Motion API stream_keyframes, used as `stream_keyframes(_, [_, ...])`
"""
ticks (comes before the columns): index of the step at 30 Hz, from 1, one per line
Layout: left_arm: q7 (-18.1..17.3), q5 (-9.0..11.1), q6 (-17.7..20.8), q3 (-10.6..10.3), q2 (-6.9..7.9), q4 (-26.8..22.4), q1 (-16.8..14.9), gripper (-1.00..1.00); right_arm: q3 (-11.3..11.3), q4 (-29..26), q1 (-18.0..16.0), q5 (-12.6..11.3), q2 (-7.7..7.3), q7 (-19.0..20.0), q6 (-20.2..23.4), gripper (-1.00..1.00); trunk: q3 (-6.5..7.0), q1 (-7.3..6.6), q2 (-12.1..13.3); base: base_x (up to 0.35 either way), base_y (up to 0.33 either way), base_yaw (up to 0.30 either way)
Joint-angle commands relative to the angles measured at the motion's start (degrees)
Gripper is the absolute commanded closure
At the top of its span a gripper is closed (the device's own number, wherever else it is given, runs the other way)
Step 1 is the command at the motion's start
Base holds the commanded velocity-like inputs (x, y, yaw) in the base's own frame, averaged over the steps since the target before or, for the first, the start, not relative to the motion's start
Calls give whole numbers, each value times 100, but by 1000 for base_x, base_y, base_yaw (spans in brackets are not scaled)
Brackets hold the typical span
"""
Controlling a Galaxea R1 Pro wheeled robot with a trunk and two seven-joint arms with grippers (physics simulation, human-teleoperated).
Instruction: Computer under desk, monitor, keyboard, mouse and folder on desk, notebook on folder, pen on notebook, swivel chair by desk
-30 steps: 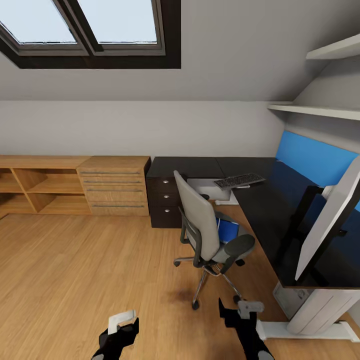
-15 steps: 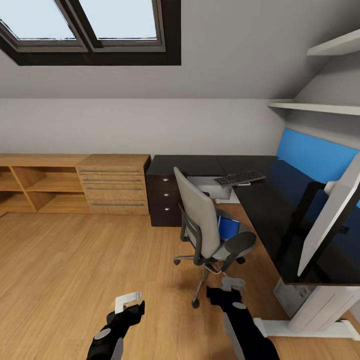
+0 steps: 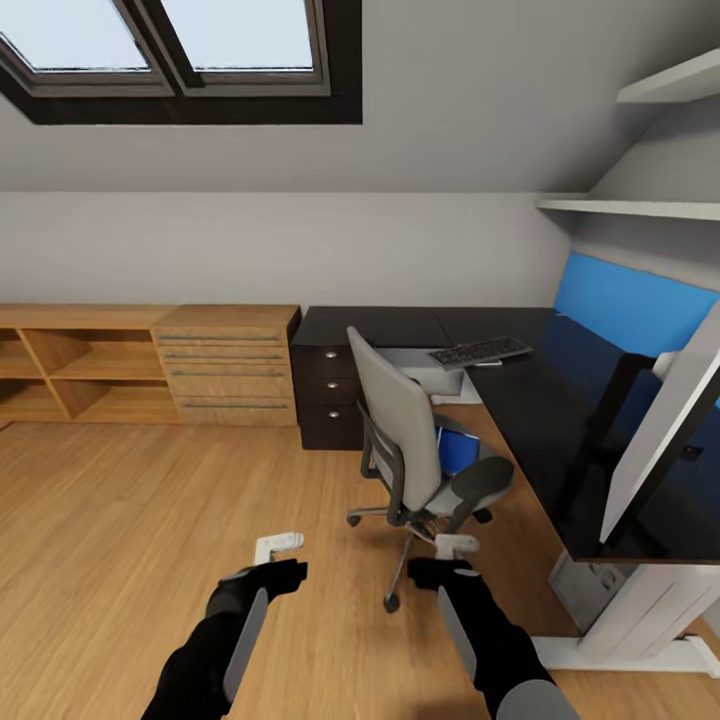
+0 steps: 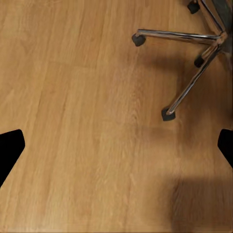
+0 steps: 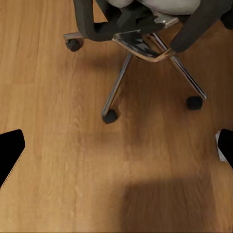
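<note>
The swivel chair (image 3: 415,455) stands on the wood floor (image 3: 150,520) beside the desk (image 3: 520,400), the blue folder (image 3: 458,452) on its seat. The keyboard (image 3: 480,352) lies on the desk; the monitor (image 3: 665,430) seems tilted. Left gripper (image 4: 116,145) and right gripper (image 5: 116,145) hang spread wide, empty.

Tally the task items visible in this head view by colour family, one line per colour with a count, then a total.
Black or dark: 3: glossy black L-shaped desk, dark-keyed flat keyboard, wide flat monitor seen from its pale back with a black stand.
Grey: 1: grey-seated swivel chair with black armrests.
Blue: 1: bright blue flat folder on the chair seat.
Pale: 1: computer under the desk.
Total: 6
</note>
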Motion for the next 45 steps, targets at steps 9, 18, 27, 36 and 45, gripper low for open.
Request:
stream_keyframes(9, [46,81,64,-56,55,-522,-26,-100,-18,-695,6,-34,2,-17,-12,-100,-168,198,-366,0,0,0])
stream_keyframes(18, [51,82,85,-52,64,-842,41,-100,-21,-1072,19,-43,2,-21,40,-100,-330,396,-727,0,0,0])
stream_keyframes(27, [46,85,89,-53,63,-1260,237,-100,-22,-1378,71,-34,2,-18,37,-100,-486,593,-1087,0,0,-50])
stream_keyframes(36, [50,85,88,-52,63,-1500,343,-100,-23,-1413,81,-37,2,-20,36,-100,-617,791,-1448,0,0,-228])
stream_keyframes(45, [51,77,140,-50,66,-1979,627,-100,-27,-1451,88,-32,2,-22,70,-100,-756,989,-1809,0,0,-237])
